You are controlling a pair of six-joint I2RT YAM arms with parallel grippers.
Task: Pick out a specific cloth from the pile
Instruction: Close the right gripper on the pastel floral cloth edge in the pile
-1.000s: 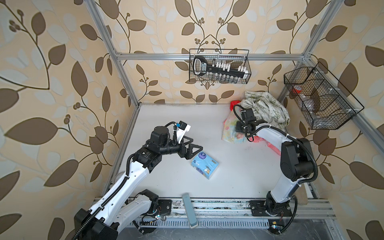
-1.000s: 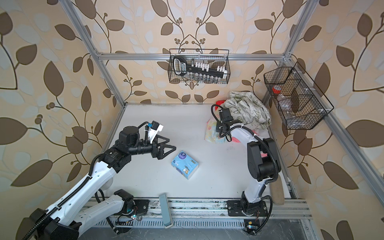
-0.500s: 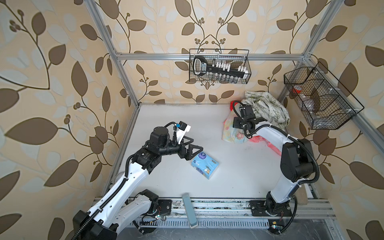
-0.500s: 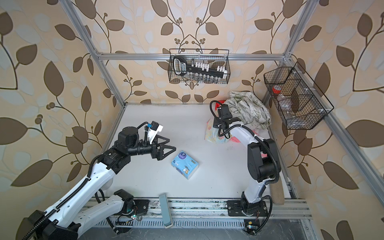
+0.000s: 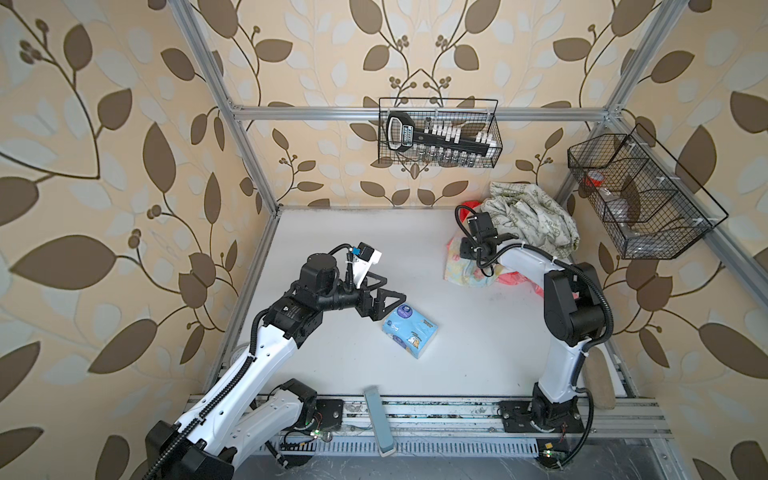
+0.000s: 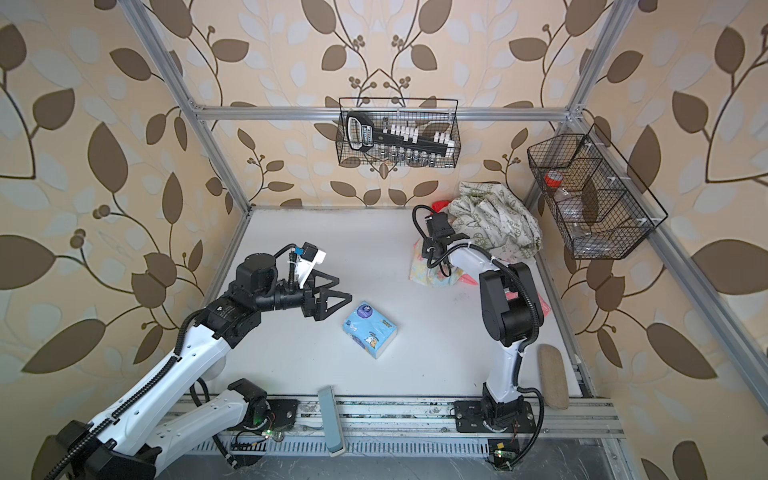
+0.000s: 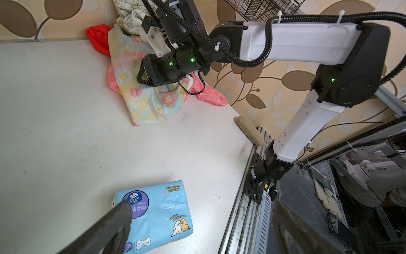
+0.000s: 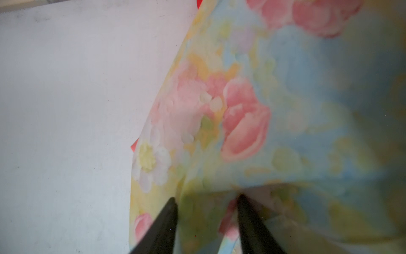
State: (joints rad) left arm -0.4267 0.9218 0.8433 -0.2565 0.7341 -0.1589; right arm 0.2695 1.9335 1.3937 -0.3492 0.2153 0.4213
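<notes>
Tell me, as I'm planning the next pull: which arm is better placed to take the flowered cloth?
Right. The right gripper is down on the flowered cloth beside the pile, jaws open astride the fabric. The left gripper hangs open by the tissue pack, far across the table.

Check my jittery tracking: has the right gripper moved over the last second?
Yes. The right gripper shifted slightly left in a top view, toward the back wall, away from the right-wall wire basket.
</notes>
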